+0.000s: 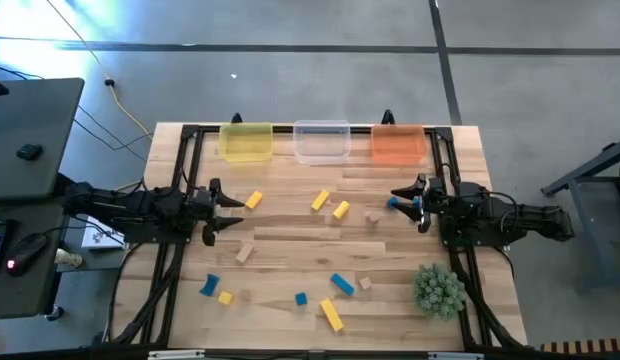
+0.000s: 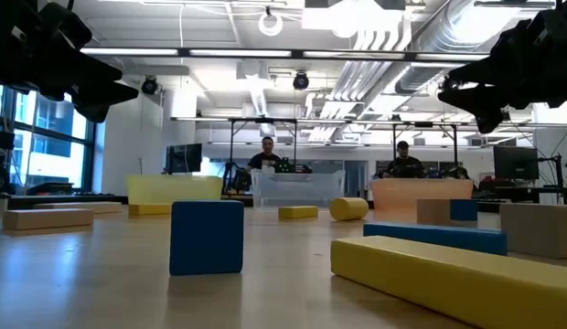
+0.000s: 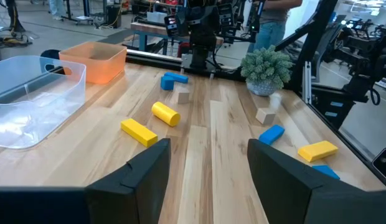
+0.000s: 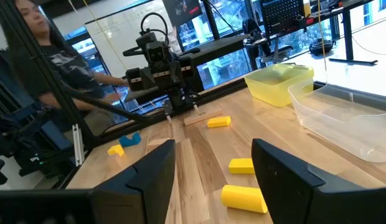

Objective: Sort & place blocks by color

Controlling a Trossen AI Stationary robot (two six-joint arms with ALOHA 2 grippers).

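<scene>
Several small blocks lie flat and scattered on the wooden table [image 1: 290, 235]: yellow ones [image 1: 320, 200] [image 1: 341, 210] [image 1: 253, 200] [image 1: 332, 314], blue ones [image 1: 342, 284] [image 1: 210, 286] and tan ones [image 1: 372, 216] [image 1: 245, 252]. My left gripper [image 1: 230, 210] [image 3: 208, 149] hovers open over the table's left middle, pointing right. My right gripper [image 1: 402, 200] [image 4: 213, 149] hovers open at the right middle, pointing left. A blue block [image 1: 392, 203] [image 3: 174, 79] lies by its fingertips, not held. Neither gripper has anything between its fingers.
Three tubs stand along the far edge: yellow [image 1: 246, 141], clear [image 1: 321, 141] and orange [image 1: 398, 144]. A green potted plant [image 1: 438, 290] sits near the right front corner. People [image 2: 267, 155] stand in the room beyond the table. A few blocks lie between the two grippers.
</scene>
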